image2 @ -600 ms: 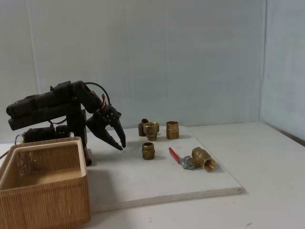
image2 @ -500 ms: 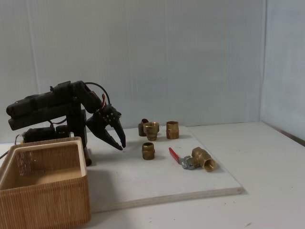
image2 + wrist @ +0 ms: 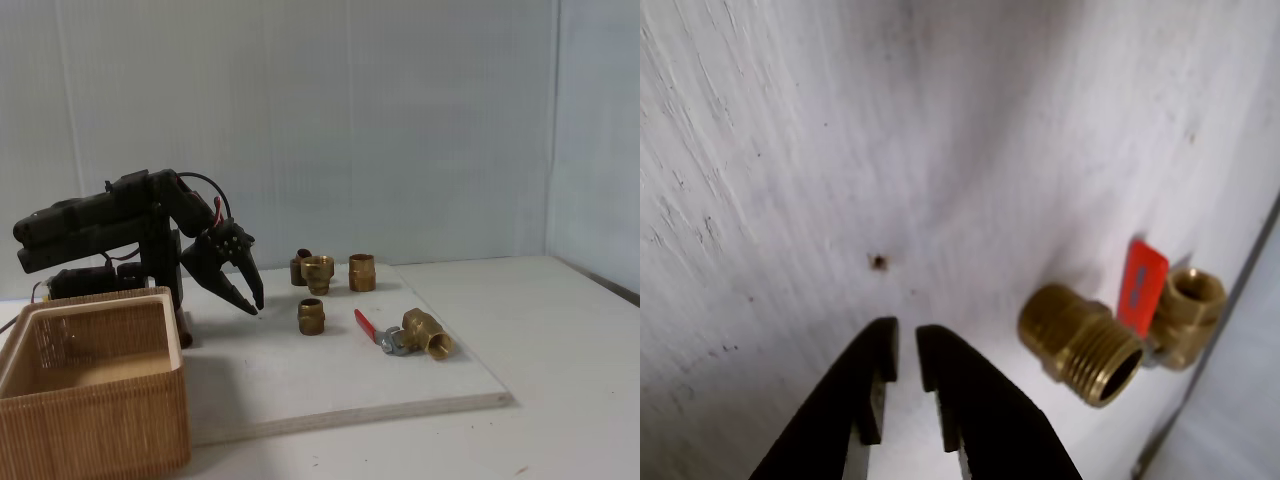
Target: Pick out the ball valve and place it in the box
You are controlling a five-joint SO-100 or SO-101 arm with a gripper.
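In the fixed view the ball valve (image 3: 420, 334) lies on the white board, its red lever pointing left. My black gripper (image 3: 254, 303) hangs low over the board well to the left of it, fingers nearly together with nothing between them. The wrist view shows the gripper (image 3: 907, 352) at the bottom edge, a narrow slit between its tips. There the ball valve (image 3: 1185, 315) with its red lever sits at the right, behind a plain brass fitting (image 3: 1080, 343). The box (image 3: 100, 430) stands at the lower left of the fixed view, in front of the arm's base.
A plain brass fitting (image 3: 311, 316) stands between gripper and valve. Other fittings (image 3: 317, 272) (image 3: 361, 272) cluster further back. The white board (image 3: 350, 385) ends at a raised edge near the front and right; a small dark spot (image 3: 878, 262) marks it.
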